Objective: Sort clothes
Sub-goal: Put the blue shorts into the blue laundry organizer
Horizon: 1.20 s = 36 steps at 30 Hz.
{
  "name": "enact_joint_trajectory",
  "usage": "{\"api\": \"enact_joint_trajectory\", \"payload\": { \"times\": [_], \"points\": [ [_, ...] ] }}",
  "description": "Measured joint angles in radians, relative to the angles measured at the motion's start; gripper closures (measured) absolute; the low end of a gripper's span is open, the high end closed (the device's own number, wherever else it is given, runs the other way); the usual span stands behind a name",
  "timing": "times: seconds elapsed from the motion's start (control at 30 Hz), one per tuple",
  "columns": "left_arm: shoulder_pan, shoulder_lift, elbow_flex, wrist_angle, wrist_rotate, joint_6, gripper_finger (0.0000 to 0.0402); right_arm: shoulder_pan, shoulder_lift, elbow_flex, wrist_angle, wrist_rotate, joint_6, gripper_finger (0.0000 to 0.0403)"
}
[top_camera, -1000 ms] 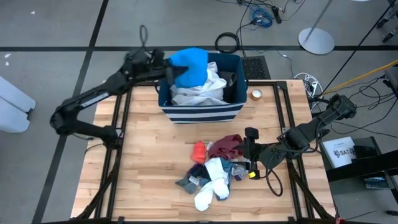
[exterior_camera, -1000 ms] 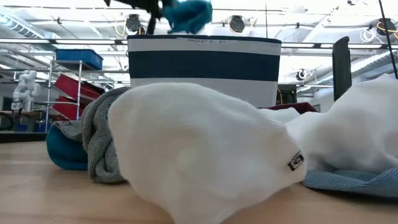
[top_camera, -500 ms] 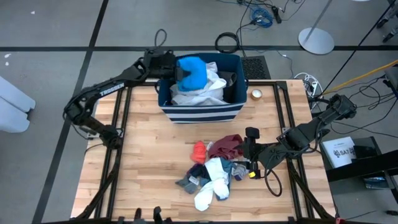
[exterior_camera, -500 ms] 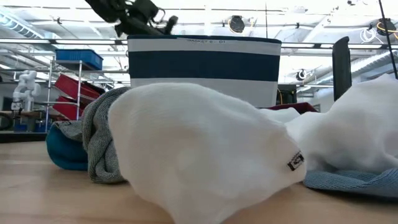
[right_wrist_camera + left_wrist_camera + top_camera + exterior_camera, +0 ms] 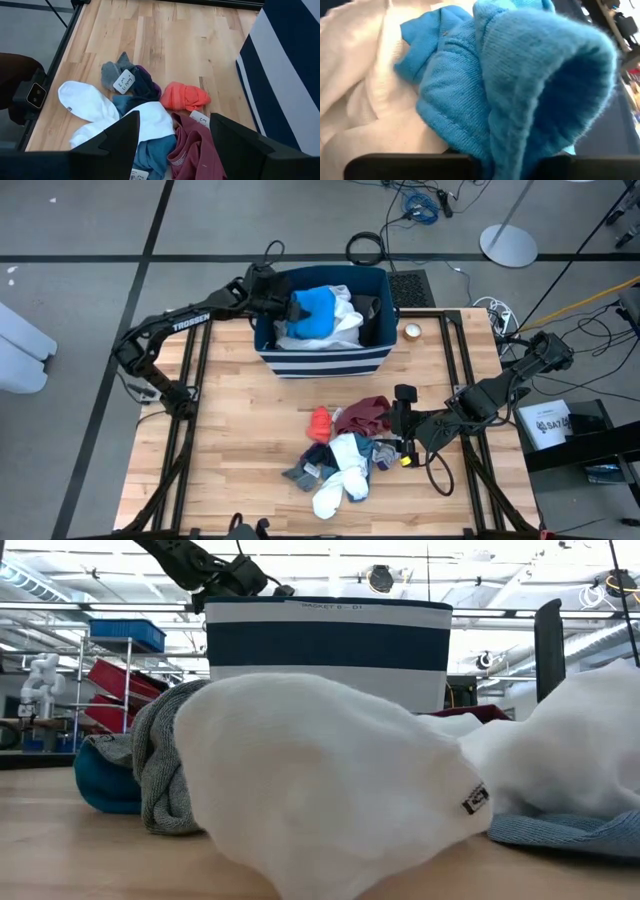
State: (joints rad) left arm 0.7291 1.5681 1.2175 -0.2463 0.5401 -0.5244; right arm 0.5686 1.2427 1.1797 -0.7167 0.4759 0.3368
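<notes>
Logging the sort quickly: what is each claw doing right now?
Left claw: over the bin, at the bright blue garment; grip cannot be told.
Right claw: open, empty, by the clothes pile.

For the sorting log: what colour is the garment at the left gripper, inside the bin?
Bright blue garment, clearest in the left wrist view.

Your wooden table (image 5: 230, 440) has the striped navy bin (image 5: 322, 361) under the left gripper (image 5: 290, 307), and the clothes pile (image 5: 342, 448) beside the right gripper (image 5: 403, 425).
</notes>
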Motion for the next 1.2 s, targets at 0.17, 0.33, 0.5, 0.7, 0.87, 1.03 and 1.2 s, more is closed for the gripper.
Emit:
{"api": "enact_joint_trajectory", "payload": {
  "times": [0.17,0.33,0.5,0.7,0.87,1.03,1.2],
  "points": [
    [-0.002,0.000,0.000,0.035,0.042,0.007,0.0339,0.000,0.000,0.000,0.001,0.000,-0.004,0.0174],
    [-0.003,0.001,0.018,0.075,0.079,0.007,0.0275,0.000,0.000,0.000,0.001,0.000,-0.001,0.0174],
    [-0.003,0.001,0.109,0.062,0.113,0.086,0.0227,0.000,0.000,0.000,0.001,0.000,-0.001,0.0174],
    [-0.004,0.001,0.281,-0.231,-0.040,0.212,0.0222,0.000,0.000,0.000,0.001,0.000,-0.001,0.0174],
    [-0.003,0.001,0.422,-0.506,-0.293,0.319,0.0221,0.000,0.000,0.000,0.002,0.000,-0.001,0.0174],
    [-0.010,0.000,0.541,-0.584,-0.384,0.332,0.0221,0.000,0.000,0.000,0.001,0.000,-0.001,0.0174],
    [-0.068,0.001,0.579,-0.509,-0.281,0.347,0.0221,0.000,0.000,0.000,0.002,0.000,-0.006,0.0174]
  ]
}}
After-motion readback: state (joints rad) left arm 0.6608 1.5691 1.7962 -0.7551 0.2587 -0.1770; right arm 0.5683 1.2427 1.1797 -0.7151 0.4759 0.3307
